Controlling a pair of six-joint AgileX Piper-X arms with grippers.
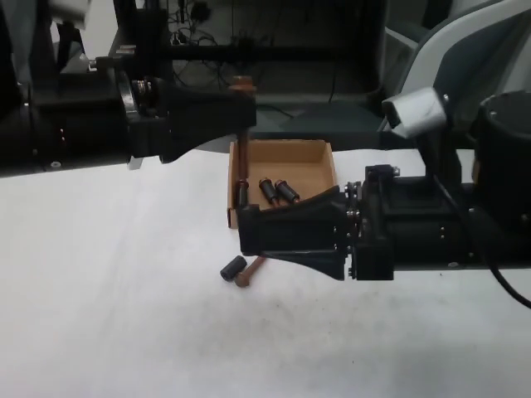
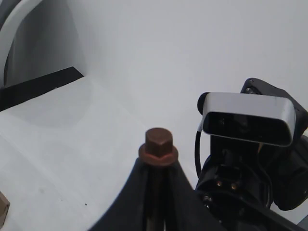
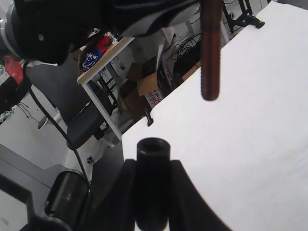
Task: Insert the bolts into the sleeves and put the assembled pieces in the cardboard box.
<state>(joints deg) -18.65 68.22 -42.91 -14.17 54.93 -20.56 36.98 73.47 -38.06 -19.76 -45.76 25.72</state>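
Note:
My left gripper [image 1: 242, 112] [image 2: 158, 169] is shut on a brown bolt [image 1: 243, 157] [image 2: 158, 144], held upright with its hex head on top. Its threaded shaft [image 3: 211, 53] hangs just above a black sleeve [image 1: 241, 196] [image 3: 153, 159]. My right gripper [image 1: 246, 225] [image 3: 153, 185] is shut on that sleeve and holds it upright, open end up, at the near left corner of the cardboard box [image 1: 331, 170]. Bolt tip and sleeve mouth are apart. Two assembled pieces [image 1: 278, 191] lie in the box. A loose sleeve [image 1: 233, 269] and a loose bolt [image 1: 250, 272] lie on the white bench.
The right arm's body [image 1: 415, 232] stretches across the bench's right side and its camera [image 2: 248, 118] faces the left wrist. The left arm [image 1: 75, 116] spans the back left. Chairs and desks stand beyond the bench. White bench surface [image 1: 124, 315] spreads in front.

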